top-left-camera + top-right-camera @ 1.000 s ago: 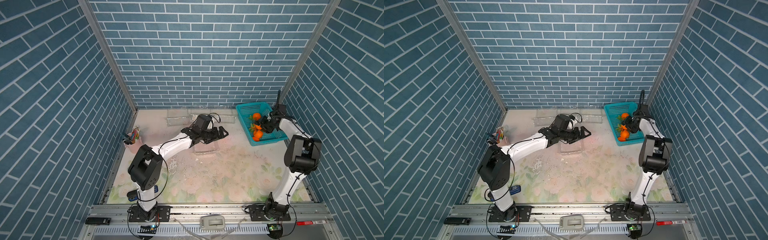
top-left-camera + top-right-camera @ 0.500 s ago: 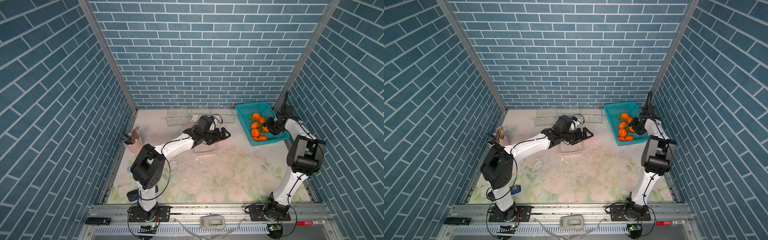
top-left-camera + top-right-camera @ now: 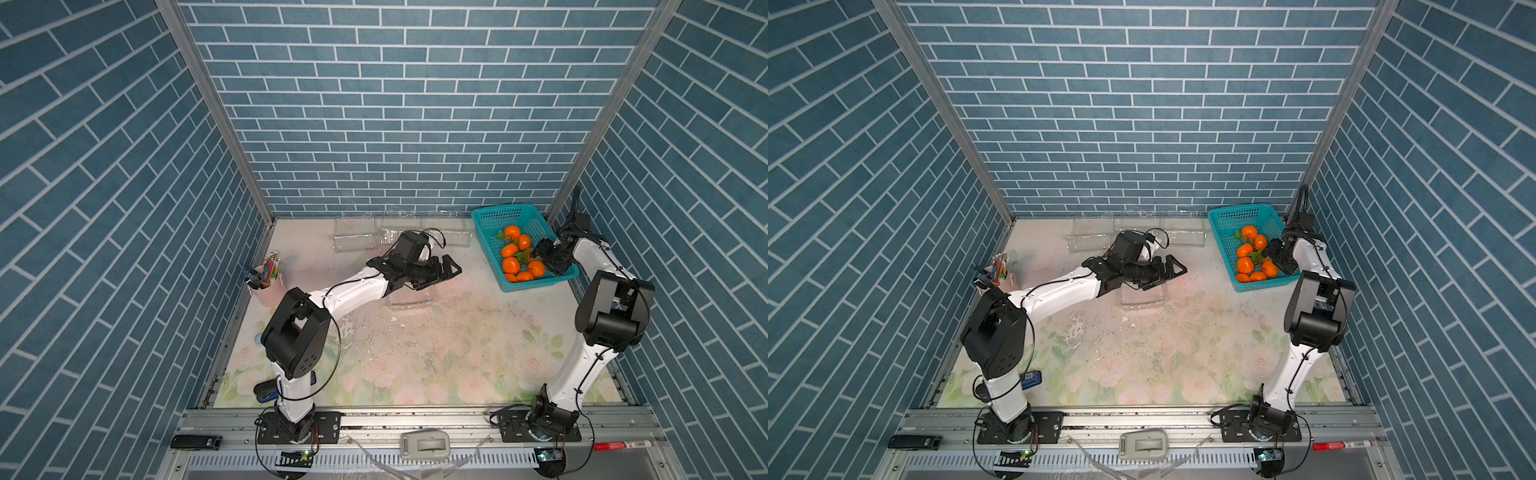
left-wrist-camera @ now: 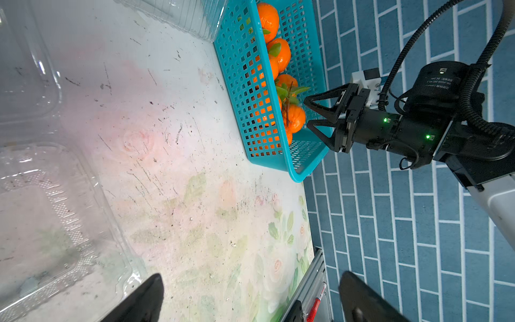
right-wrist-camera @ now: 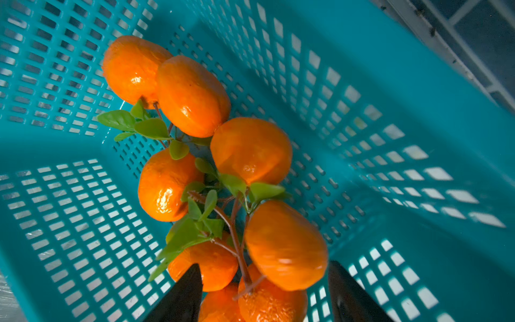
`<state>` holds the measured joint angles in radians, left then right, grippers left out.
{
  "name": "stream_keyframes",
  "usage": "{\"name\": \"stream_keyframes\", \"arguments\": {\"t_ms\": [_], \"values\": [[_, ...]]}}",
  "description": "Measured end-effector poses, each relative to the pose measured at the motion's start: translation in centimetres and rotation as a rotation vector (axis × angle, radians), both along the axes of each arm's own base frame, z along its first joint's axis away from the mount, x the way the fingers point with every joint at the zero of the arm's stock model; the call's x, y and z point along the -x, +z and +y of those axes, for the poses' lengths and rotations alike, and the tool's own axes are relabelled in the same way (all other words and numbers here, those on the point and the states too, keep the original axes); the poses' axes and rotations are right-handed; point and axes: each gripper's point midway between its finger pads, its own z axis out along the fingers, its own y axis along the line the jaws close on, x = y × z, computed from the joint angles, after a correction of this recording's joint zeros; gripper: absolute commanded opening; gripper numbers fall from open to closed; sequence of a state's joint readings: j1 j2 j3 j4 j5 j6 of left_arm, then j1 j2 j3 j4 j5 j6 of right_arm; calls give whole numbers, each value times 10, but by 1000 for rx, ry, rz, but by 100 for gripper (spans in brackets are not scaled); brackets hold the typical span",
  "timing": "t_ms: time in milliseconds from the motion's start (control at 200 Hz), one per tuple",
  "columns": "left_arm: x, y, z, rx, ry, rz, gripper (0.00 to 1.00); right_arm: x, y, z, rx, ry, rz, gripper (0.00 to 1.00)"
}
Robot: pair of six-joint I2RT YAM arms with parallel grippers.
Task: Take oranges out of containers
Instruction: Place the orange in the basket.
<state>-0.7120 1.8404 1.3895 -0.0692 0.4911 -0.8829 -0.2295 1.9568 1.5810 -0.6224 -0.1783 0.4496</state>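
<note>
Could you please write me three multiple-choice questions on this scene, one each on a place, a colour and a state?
1. Where do the oranges lie?
A. in the clear containers
B. in the teal basket
C. in the pencil cup

2. What colour is the pencil cup?
A. teal
B. pink
C. white

3. How is the left hand?
A. shut on an orange
B. shut on a lid
C. open and empty

Key:
1 B, the fruit shows only inside the basket.
2 B, its wall is pale pink.
3 C, the left wrist view shows its fingers wide apart with nothing between them.
</note>
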Motion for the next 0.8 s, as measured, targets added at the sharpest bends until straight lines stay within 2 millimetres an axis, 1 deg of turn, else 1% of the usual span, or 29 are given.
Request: {"name": "stream_keyframes", "arguments": {"t_ms": [50,110,140,270,315,365,430,495,565,665,745,800], "values": [[0,0,0,0,0,0,99,0,0,0,4,4,0,81],[0,0,0,0,-1,0,99,1,1,0,8,7,0,83],[0,0,0,0,-1,0,99,1,2,0,9,8,-2,86],[0,1,0,-9,-7,-8,99,2,12,0,14,10,-19,92],[0,2,1,-18,-10,-13,99,2,18,0,15,9,-33,93],[-1,3,2,-27,-13,-23,99,2,27,0,20,10,-52,98],[-3,3,5,-41,-10,-35,99,3,42,1,25,10,-84,98],[-5,5,13,-63,-2,-47,99,5,59,1,33,10,-119,98],[-10,11,26,-88,21,-73,99,8,79,2,45,9,-164,98],[-19,30,56,-135,73,-135,99,17,107,2,69,4,-230,98],[-29,51,91,-180,145,-202,99,28,124,6,94,3,-281,98],[-33,62,119,-218,208,-247,99,36,128,8,113,-1,-309,98]]}}
